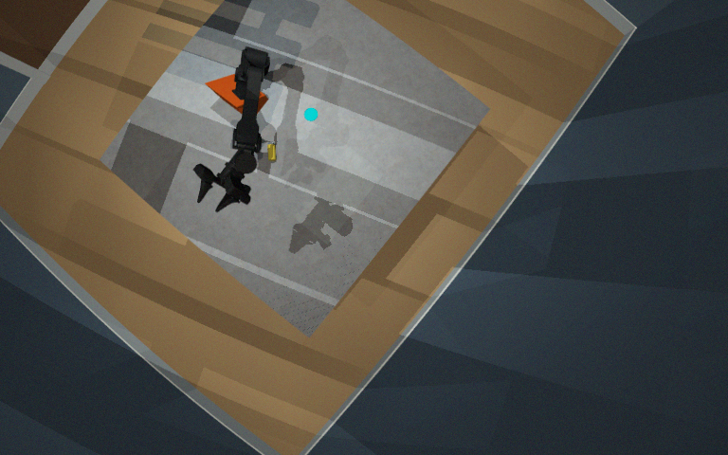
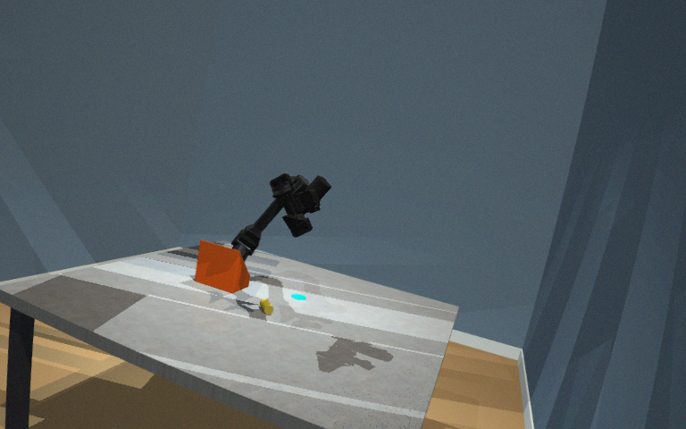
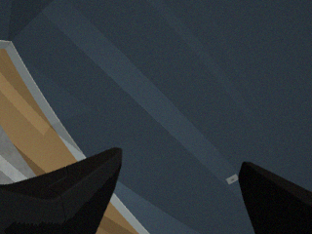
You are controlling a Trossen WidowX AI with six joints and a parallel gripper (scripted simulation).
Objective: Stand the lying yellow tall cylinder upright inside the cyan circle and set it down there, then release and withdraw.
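The yellow cylinder (image 1: 272, 152) (image 2: 266, 307) lies on its side on the grey table. The cyan circle (image 1: 310, 114) (image 2: 298, 297) is flat on the table, a short way from the cylinder, with nothing on it. My gripper (image 1: 209, 206) (image 3: 182, 164) is open and empty, with its fingers well apart. It is high above the table, to the lower left of the cylinder in the top view. In the exterior view its fingers show apart. The wrist view shows neither cylinder nor circle.
An orange wedge-shaped block (image 1: 223, 87) (image 2: 220, 268) stands near the arm's base, partly under the arm in the top view. The grey table (image 1: 241, 263) (image 2: 202, 349) has its edges in view, with wooden floor beyond. The wrist view shows floor and dark blue wall beyond the table.
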